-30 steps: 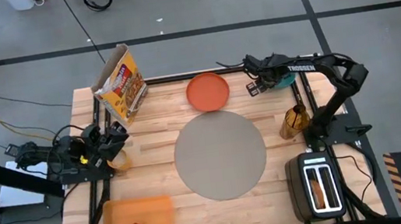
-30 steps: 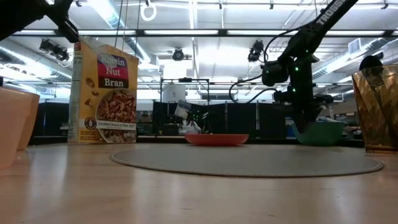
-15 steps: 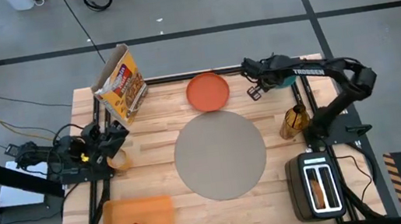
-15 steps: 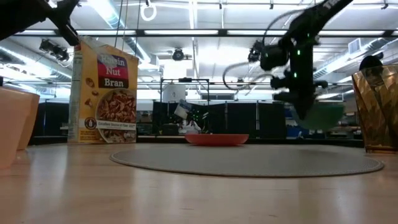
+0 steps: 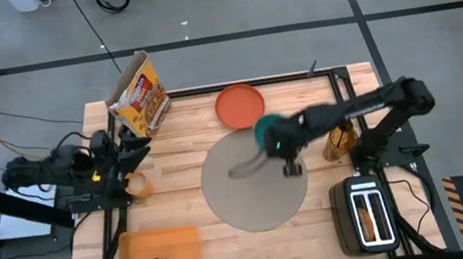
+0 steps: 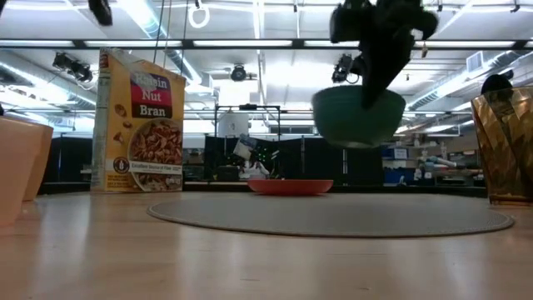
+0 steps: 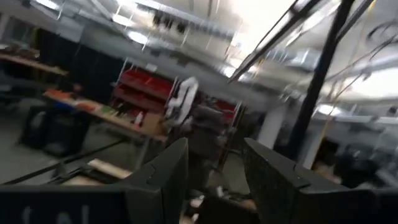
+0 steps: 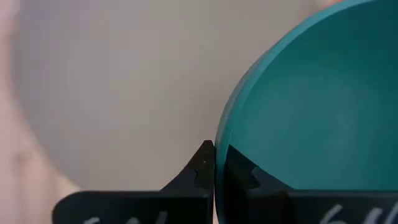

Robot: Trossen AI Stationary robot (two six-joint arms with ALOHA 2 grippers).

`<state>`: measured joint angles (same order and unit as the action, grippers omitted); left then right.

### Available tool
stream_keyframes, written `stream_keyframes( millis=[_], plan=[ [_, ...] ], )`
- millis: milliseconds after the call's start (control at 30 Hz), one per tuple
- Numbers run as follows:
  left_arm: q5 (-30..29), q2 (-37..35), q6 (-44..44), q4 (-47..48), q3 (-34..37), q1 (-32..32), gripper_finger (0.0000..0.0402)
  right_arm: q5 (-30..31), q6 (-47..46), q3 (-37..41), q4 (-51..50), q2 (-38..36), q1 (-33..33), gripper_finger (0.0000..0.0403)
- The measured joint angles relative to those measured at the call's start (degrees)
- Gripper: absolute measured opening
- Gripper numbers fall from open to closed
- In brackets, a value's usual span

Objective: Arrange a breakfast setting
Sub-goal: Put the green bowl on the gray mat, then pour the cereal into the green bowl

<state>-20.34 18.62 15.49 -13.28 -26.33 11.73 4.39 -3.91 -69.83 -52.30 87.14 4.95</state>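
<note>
The right gripper [image 8: 214, 171] pinches the rim of the smooth, round teal bowl [image 5: 269, 130], one finger inside the wall and one outside, and holds it in the air above the far right part of the large round grey mat [image 5: 254, 190]; in the low view the teal bowl [image 6: 358, 117] hangs well clear of the mat surface. Risk: the grip bears on one thin edge only, so the glossy, curved wall may slip or swing between the fingers, and a release from this height would likely let the bowl bounce or roll off the flat, matte mat. A path too far back could strike the shallow round orange plate [image 5: 239, 106], which lies just beyond the mat's far edge. The left gripper [image 5: 130, 153] rises and turns at the left side of the wooden table [image 5: 190, 158], near the yellow cardboard cereal box [image 5: 141, 97], with its fingers spread apart and holding nothing.
</note>
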Motion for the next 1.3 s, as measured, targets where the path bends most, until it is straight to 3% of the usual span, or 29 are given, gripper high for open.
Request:
stream_keyframes(
  millis=[200,367,500,833,1100,1300],
  plan=[
    [-7.62,11.76,-5.67,25.18,-21.73,0.00,0.0160,-0.25,0.71,-3.68,4.62,10.97,7.53,0.0011],
    [-15.79,19.45,-6.39,41.28,-36.11,-0.04,0.0160,1.76,-0.56,-6.18,4.86,17.62,7.55,0.0011],
    [-21.02,23.55,-6.08,47.70,-42.93,-0.04,0.0160,1.98,-2.20,-8.53,5.61,20.09,6.29,0.0012],
    [-30.01,25.93,-2.82,49.69,-44.97,-0.04,0.0160,2.08,-0.41,-8.80,5.71,22.53,5.79,0.0037],
    [-33.02,26.00,-1.07,49.74,-44.97,-4.15,0.0160,2.51,-0.61,-11.60,2.89,20.05,5.88,0.0139],
    [-27.30,26.58,1.62,53.16,-44.97,-14.05,0.0184,4.25,-1.26,-18.74,-2.62,15.63,5.90,0.0224]
  ],
)
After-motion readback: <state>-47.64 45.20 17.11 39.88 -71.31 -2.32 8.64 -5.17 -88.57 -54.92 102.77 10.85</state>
